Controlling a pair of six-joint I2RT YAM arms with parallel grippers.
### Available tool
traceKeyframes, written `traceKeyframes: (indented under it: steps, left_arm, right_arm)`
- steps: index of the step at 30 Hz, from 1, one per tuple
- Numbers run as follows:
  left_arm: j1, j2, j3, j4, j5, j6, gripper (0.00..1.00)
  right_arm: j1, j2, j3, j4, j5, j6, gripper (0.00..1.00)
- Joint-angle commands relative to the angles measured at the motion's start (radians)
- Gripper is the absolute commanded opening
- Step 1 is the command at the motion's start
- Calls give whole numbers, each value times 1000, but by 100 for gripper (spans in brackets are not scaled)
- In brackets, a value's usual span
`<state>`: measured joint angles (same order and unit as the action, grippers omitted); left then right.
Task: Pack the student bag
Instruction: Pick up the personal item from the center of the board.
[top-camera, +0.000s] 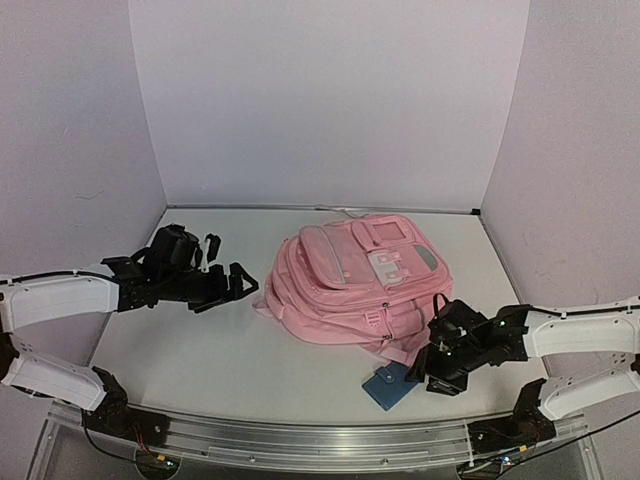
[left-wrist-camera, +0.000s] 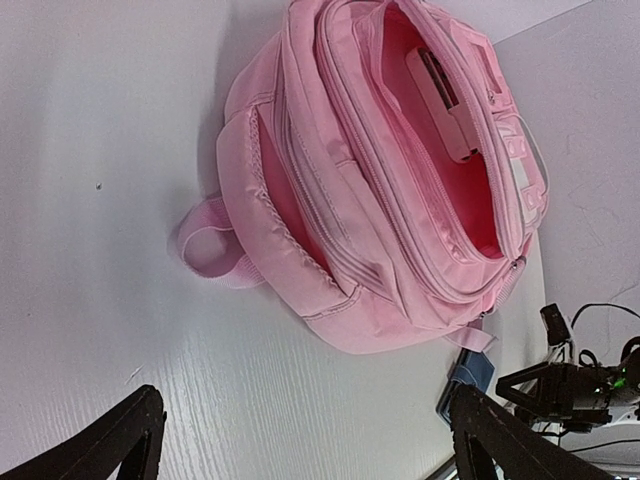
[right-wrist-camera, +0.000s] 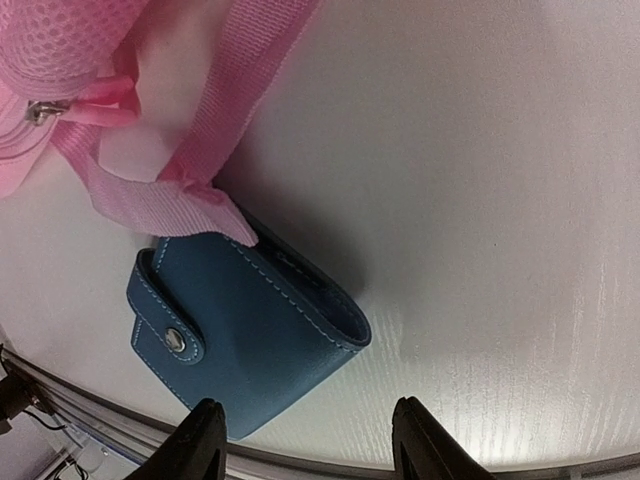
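Your right pincer (right-wrist-camera: 310, 445) hangs low over the near edge of the table (top-camera: 190, 360) with its two fingers standing apart and clamping nothing; bare table shows in the gap between them. Just ahead of it lies a blue leather wallet (right-wrist-camera: 250, 330) with white stitching and a snap tab. It lies flat, and its near corner reaches down beside the pincer's left-hand finger in the wrist view; you cannot tell whether they touch. A pink webbing strap (right-wrist-camera: 190, 200) from the student bag (top-camera: 355, 280) lies across the wallet's far corner.

The student bag itself lies in the middle of the table, toward the back wall. Its front pockets face up, and the wallet is just off its near right corner.

Your left pincer (left-wrist-camera: 310, 450) is spread wide and holds nothing. It hovers to the left of the bag, apart from it, and points toward it. From that wrist you look into the bag's unzipped main compartment, where a pale flat object (left-wrist-camera: 445, 110) lies against the inner wall. The bag's carry loop (left-wrist-camera: 205, 250) rests on the table on the side nearest this pincer.
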<state>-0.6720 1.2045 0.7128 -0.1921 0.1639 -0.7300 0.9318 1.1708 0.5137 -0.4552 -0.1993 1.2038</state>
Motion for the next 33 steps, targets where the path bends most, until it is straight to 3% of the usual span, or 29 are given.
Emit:
traceKeyframes:
  steps: [1, 20, 23, 29, 33]
  left_arm:
    - [8, 4, 27, 13, 15, 21, 100]
    - [8, -50, 17, -15, 2, 17, 100]
    - [8, -60, 17, -22, -1, 15, 100]
    - [8, -68, 20, -28, 13, 32, 100]
    - [8, -61, 33, -25, 80, 61, 100]
  right_arm:
    - [-3, 31, 17, 35, 19, 8, 54]
    - [-4, 139, -12, 181, 28, 22, 43]
    - [-3, 159, -10, 202, 32, 22, 34]
    - [-3, 139, 17, 238, 35, 7, 3]
    - [-4, 68, 55, 247, 0, -53, 0]
